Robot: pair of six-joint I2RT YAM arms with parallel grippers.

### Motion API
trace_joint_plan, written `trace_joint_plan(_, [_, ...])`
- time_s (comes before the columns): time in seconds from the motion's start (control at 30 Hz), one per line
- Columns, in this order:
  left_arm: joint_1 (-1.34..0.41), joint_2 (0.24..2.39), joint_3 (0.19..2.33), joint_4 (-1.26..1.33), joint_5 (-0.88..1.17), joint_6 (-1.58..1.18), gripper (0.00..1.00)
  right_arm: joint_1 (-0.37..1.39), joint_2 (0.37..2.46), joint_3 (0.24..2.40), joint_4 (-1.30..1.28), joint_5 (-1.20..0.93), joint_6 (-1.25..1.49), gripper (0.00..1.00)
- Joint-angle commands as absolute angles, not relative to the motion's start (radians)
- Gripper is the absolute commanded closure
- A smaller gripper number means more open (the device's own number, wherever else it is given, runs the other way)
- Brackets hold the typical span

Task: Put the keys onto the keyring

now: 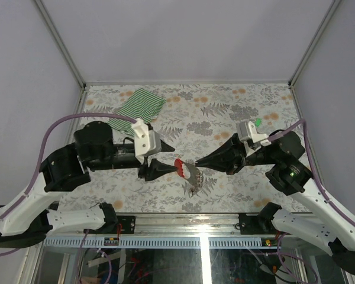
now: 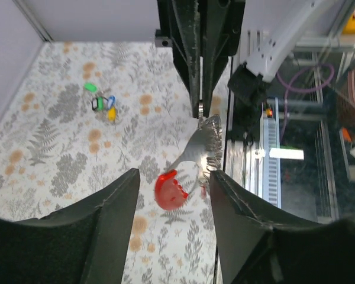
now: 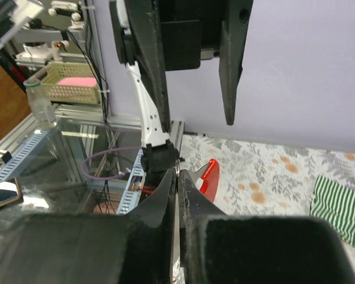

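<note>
The keyring (image 1: 186, 170) is a red curved loop (image 2: 168, 189) joined to a jagged silvery strip (image 2: 206, 142), held up above the table. My right gripper (image 1: 197, 164) is shut on its thin metal end (image 3: 178, 171), with the red loop (image 3: 209, 176) just beyond the fingers. My left gripper (image 1: 174, 158) faces it from the left, open. The red loop sits just beyond the tips of the left fingers (image 2: 115, 204) and touches neither. The keys (image 2: 102, 103) lie in a small cluster on the table, with green, blue and yellow tags. Only a green tag (image 1: 257, 122) shows in the top view.
A green-and-white striped cloth (image 1: 141, 105) lies at the back left of the flowered table (image 1: 225, 112), also seen as the striped cloth (image 3: 338, 207). The table's near edge and metal frame (image 1: 183, 222) run just below both grippers.
</note>
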State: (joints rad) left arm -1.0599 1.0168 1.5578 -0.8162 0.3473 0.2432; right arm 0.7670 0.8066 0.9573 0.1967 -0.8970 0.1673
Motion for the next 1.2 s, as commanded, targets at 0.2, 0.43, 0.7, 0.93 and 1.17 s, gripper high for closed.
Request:
trace_joint_plan(0.2, [-1.066, 0.918, 1.416, -0.468, 0.369, 0.128, 0.39, 0.771, 0.797, 0.985, 0.54, -0.976, 0.361, 1.0])
trace_joint_plan(0.43, [-1.066, 0.961, 1.379, -0.397, 0.514, 0.087, 0.38, 0.772, 0.798, 0.997, 0.56, -0.976, 0.38, 1.0])
trace_joint_plan(0.7, [-1.065, 1.006, 1.384, -0.405, 0.569, 0.093, 0.55, 0.771, 0.79, 1.003, 0.562, -0.98, 0.378, 1.0])
trace_joint_plan(0.93, [-1.066, 1.031, 1.404, -0.417, 0.61, 0.101, 0.88, 0.77, 0.776, 1.009, 0.538, -0.987, 0.369, 1.0])
trace_joint_plan(1.17, [-1.066, 1.046, 1.436, -0.439, 0.648, 0.118, 1.0, 0.772, 0.764, 1.022, 0.45, -1.032, 0.33, 1.0])
